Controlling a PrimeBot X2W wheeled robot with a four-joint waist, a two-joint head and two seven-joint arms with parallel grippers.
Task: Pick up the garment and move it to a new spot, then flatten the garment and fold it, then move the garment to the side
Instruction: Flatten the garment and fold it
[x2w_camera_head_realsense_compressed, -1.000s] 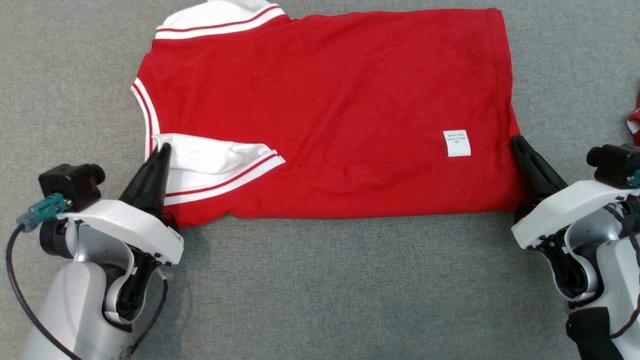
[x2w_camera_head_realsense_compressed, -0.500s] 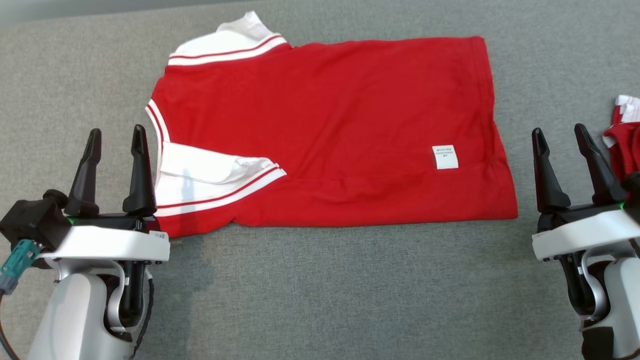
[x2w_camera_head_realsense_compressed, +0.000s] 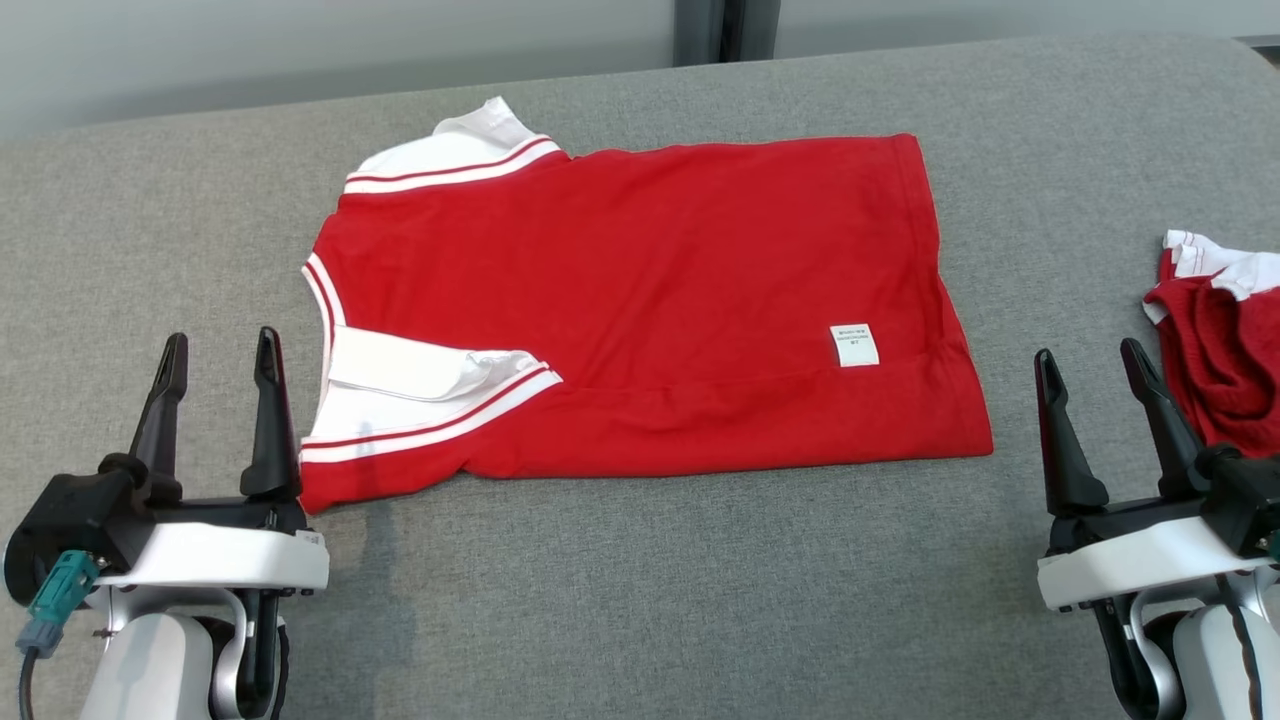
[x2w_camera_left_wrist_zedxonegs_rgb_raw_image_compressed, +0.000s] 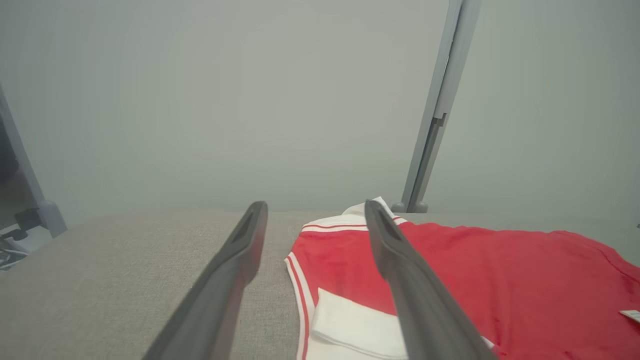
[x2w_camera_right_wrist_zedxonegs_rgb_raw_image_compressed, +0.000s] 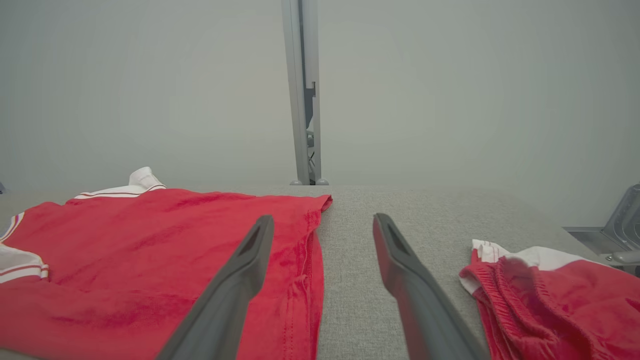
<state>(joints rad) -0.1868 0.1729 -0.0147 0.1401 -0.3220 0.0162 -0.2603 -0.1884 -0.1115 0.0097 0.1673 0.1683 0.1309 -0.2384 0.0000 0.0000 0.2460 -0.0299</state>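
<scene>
The garment (x2w_camera_head_realsense_compressed: 640, 300) is a red shirt with white, red-striped sleeves, lying flat on the grey table with its near edge folded over and a small white label (x2w_camera_head_realsense_compressed: 854, 345) showing. It also lies ahead in the left wrist view (x2w_camera_left_wrist_zedxonegs_rgb_raw_image_compressed: 475, 280) and the right wrist view (x2w_camera_right_wrist_zedxonegs_rgb_raw_image_compressed: 165, 260). My left gripper (x2w_camera_head_realsense_compressed: 220, 350) stands open and empty just left of the near white sleeve (x2w_camera_head_realsense_compressed: 420, 395), fingers pointing away from me. At the hem's right, clear of the cloth, my right gripper (x2w_camera_head_realsense_compressed: 1090, 365) is open with nothing between its fingers.
A second red and white cloth (x2w_camera_head_realsense_compressed: 1220, 340) lies bunched at the right edge, close beside my right gripper, and shows in the right wrist view (x2w_camera_right_wrist_zedxonegs_rgb_raw_image_compressed: 550, 300). The grey fabric table (x2w_camera_head_realsense_compressed: 650, 600) ends at a pale wall with a grey post (x2w_camera_head_realsense_compressed: 725, 25).
Both grippers, shut on the garment's near corners a second ago, have opened, let go and drawn back. The head camera has tilted up, so the garment sits lower in view.
</scene>
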